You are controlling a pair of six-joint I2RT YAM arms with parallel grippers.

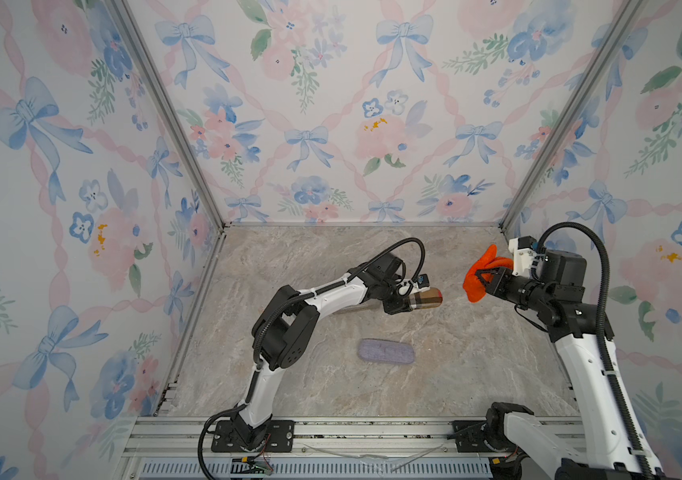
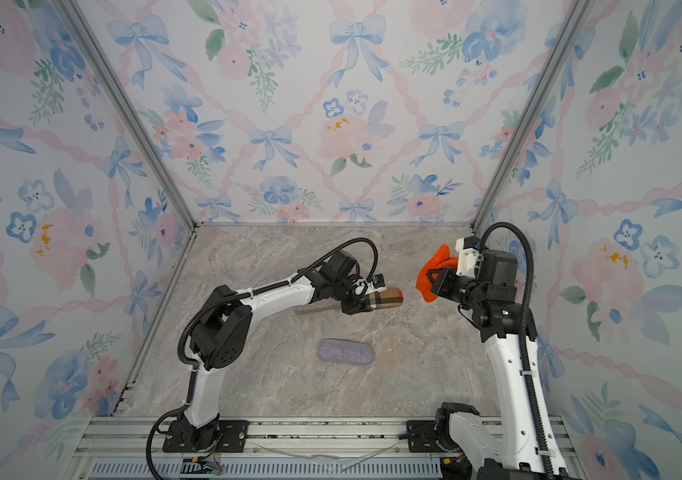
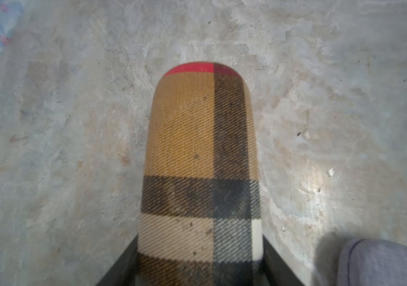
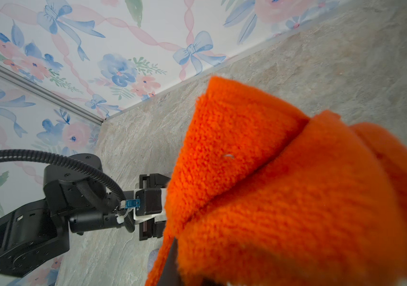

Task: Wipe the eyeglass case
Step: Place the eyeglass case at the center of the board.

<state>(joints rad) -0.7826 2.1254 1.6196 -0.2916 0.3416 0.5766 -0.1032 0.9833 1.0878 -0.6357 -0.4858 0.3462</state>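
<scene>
My left gripper (image 1: 408,305) is shut on one end of a plaid eyeglass case (image 1: 428,299), tan with dark bands and a red tip. It holds the case level above the table, red end toward the right arm. In the left wrist view the case (image 3: 201,148) runs out from between the two black fingers (image 3: 123,262). My right gripper (image 1: 484,283) is shut on a bunched orange cloth (image 1: 478,274), raised a short way from the red tip and not touching it. The cloth (image 4: 284,185) fills most of the right wrist view and hides that gripper's jaws.
A second, grey-lavender fabric case (image 1: 386,351) lies flat on the marble tabletop (image 1: 331,266), nearer the front than the held case. Floral walls close in three sides. A metal rail (image 1: 356,432) with both arm bases runs along the front edge.
</scene>
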